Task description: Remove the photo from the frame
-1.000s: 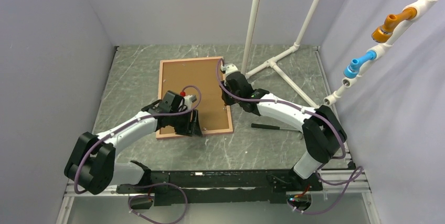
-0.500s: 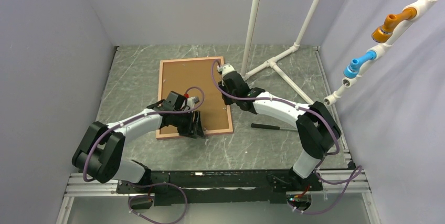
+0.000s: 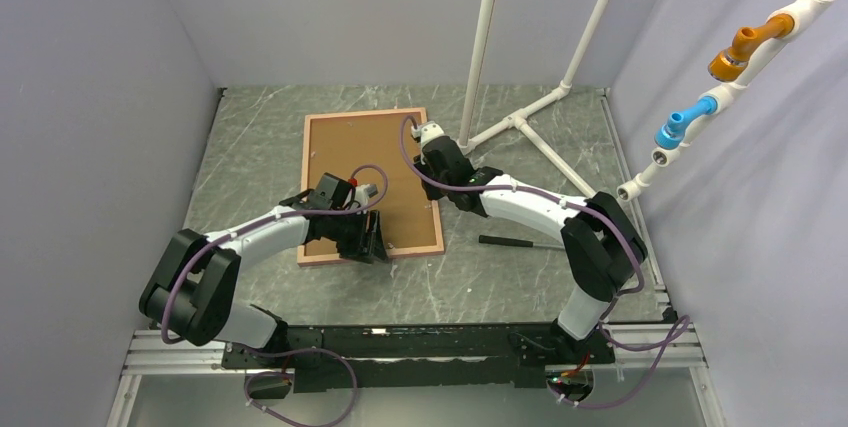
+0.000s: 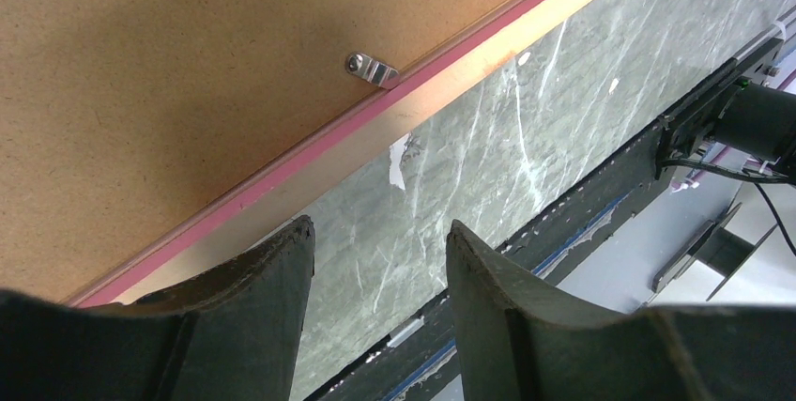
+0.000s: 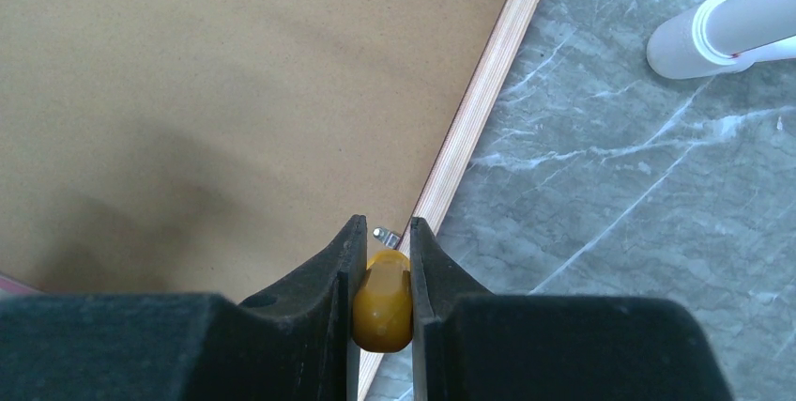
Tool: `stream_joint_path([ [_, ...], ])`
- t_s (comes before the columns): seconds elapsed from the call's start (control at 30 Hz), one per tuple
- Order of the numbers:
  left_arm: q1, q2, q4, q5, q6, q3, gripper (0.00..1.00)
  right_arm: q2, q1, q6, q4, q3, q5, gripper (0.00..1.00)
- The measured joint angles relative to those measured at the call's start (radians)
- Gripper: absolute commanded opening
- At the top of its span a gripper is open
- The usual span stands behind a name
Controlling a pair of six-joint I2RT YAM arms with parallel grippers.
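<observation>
Pinching a rounded yellow piece (image 5: 382, 300) tightly between its fingers, the right gripper (image 5: 385, 228) hangs above the right edge of the frame (image 5: 479, 110). The left gripper (image 4: 378, 232) has its jaws apart and holds nothing, just over the frame's near pink border, near a small metal clip (image 4: 371, 68). The frame lies face down on the grey table (image 4: 488, 166), with the brown backing board (image 4: 188, 63) upward; the photo is hidden from view.
</observation>
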Motion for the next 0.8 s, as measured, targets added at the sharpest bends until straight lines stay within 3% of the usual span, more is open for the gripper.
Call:
stream_joint_path([
  [0.8,0.000,0.011,-0.001,-0.003,0.000,0.000,0.57,0.006,-0.002,-0.027,0.009,0.051,0.015,0.00],
])
